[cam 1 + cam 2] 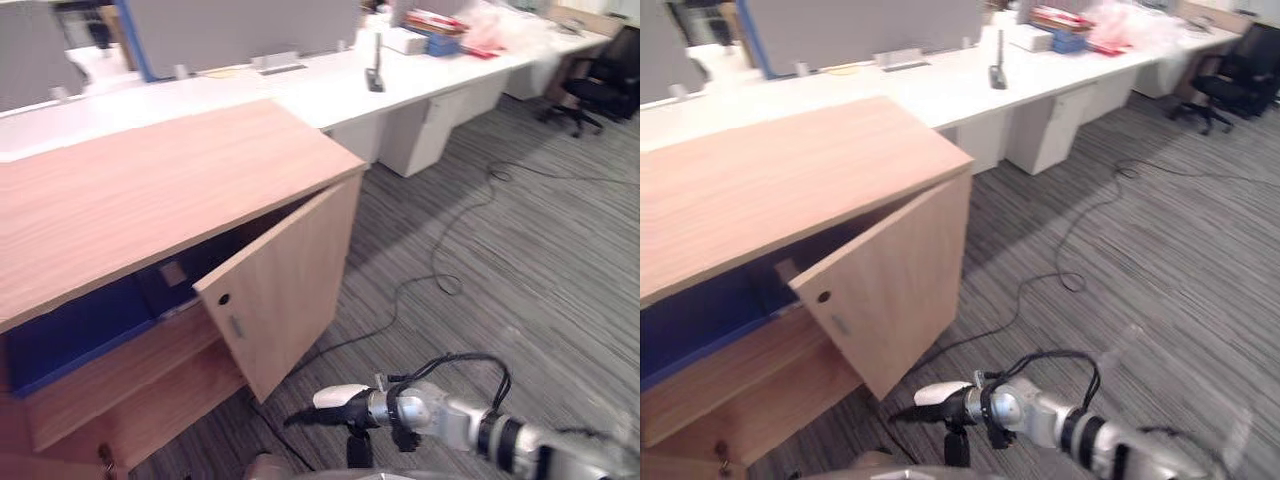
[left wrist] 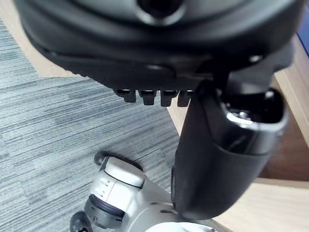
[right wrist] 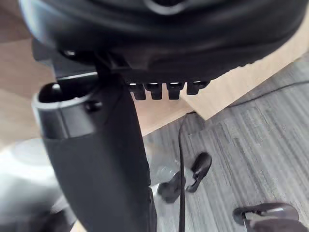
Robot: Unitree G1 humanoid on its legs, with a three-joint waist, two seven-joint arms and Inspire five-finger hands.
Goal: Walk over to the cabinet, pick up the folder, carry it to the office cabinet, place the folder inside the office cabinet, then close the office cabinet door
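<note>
The left hand (image 2: 159, 53) is seen over grey carpet (image 2: 58, 125), beside a corner of pale wood. Its fingers (image 2: 147, 96) are held straight in a row, apart from the thumb, and nothing is gripped between them.

A wooden cabinet (image 1: 150, 190) is found far to the left of the right hand's fingers and beyond them. A blue folder (image 1: 70, 335) is seen inside it, lying on the upper shelf (image 1: 120, 370), deep in the shade of the top board. The folder is well apart from both hands' fingers.

The cabinet door (image 1: 285, 290) is swung partly open, and its free edge is turned toward the room. It stands just beyond the right fingers and a little to their left. It is near them, but not touched.

The right hand (image 1: 360, 408) is held low over the carpet, pointing toward the door. Its fingers (image 3: 154, 91) are stretched out and empty, with the black thumb held apart below them.

Far beyond the right fingers a long white surface (image 1: 330, 85) is seen, with a stack of books (image 1: 435, 30) on it. A white drawer unit (image 1: 425, 130) is tucked under it. To the far right of the fingers a black office chair (image 1: 600, 85) is seen.
</note>
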